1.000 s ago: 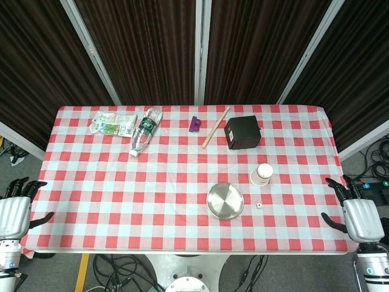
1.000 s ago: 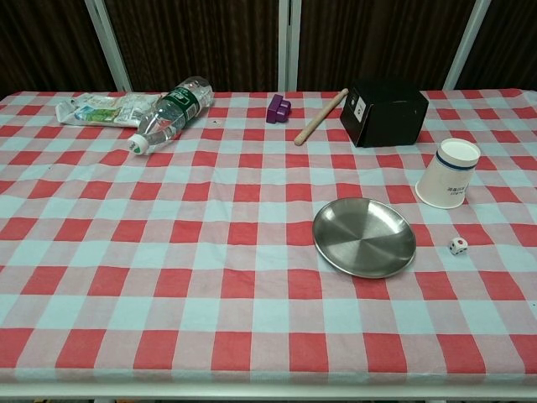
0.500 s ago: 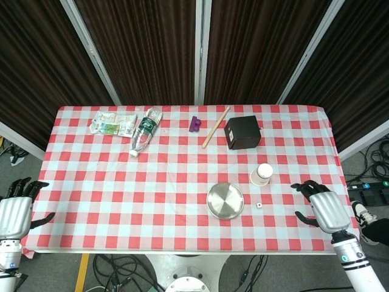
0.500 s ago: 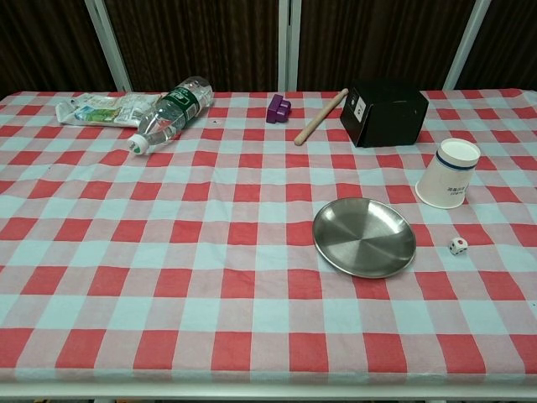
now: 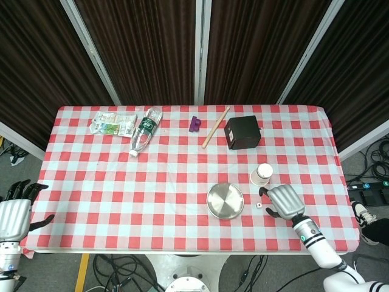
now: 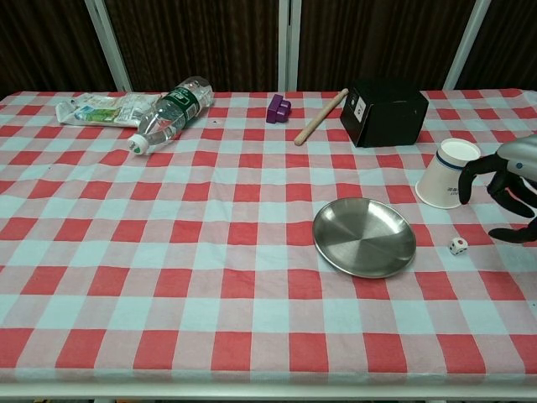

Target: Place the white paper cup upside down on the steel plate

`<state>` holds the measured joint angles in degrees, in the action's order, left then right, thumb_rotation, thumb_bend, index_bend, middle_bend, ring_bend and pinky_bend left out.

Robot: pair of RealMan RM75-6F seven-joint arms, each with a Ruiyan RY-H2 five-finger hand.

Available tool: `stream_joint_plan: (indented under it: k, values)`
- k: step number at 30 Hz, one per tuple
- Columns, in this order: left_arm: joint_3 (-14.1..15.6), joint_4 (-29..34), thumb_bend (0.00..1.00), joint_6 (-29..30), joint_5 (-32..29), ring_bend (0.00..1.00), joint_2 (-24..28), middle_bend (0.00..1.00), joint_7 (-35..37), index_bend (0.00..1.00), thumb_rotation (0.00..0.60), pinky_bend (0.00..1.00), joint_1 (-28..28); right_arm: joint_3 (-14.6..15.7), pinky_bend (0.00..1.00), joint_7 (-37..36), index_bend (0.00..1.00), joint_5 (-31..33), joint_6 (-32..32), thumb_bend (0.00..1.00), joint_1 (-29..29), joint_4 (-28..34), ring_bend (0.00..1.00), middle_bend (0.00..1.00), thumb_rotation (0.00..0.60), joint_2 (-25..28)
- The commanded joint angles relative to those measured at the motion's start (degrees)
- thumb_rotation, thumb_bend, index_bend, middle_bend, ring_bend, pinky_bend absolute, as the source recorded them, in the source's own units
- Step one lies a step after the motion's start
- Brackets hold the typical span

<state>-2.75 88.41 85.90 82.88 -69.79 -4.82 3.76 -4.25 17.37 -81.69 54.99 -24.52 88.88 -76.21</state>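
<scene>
The white paper cup [image 5: 262, 174] [image 6: 445, 175] stands upside down on the checked cloth, right of the round steel plate [image 5: 225, 201] [image 6: 364, 237]. My right hand [image 5: 284, 201] [image 6: 508, 186] hovers just right of the cup with its fingers spread and nothing in them, not touching the cup. My left hand [image 5: 14, 213] stays off the table's left edge, fingers apart and holding nothing; the chest view does not show it.
A small white die [image 5: 259, 207] [image 6: 457, 245] lies between plate and right hand. Behind the cup stands a black box [image 5: 243, 132] [image 6: 384, 111]. Farther back lie a wooden stick [image 5: 216, 126], purple block [image 5: 194, 124], clear bottle [image 5: 144, 131] and a wrapper [image 5: 113, 123].
My right hand has swung in from off the table's right edge to beside the cup. The left hand and all objects have stayed put.
</scene>
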Motion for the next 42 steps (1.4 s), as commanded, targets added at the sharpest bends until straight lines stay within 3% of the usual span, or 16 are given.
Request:
stream_joint_plan:
  k: [1,31,42]
  values:
    - [0.14,-0.4,0.06,-0.23,-0.01,0.13,-0.19,0.26,0.67,0.28,0.6,0.14,-0.06,0.3,0.84,1.95,0.43,1.47,-1.58,0.21,-1.25,-1.53,0.75,0.81,0.6,-1.8]
    - [0.01,-1.88,0.06,-1.57,-0.69,0.13,-0.99,0.26,2.09,0.28,0.6,0.14,0.12,2.47,0.87,4.04,0.52,7.82,-5.0,0.27,-4.69,-7.42,0.76,0.83,0.6,-6.64]
    - [0.06,-1.7,0.06,-1.44,-0.31,0.13,-0.76,0.26,1.96,0.28,0.6,0.14,0.14,0.04,0.88,-0.11,0.57,5.5,-3.27,0.3,-6.79,-1.77,0.77,0.83,0.6,-3.49]
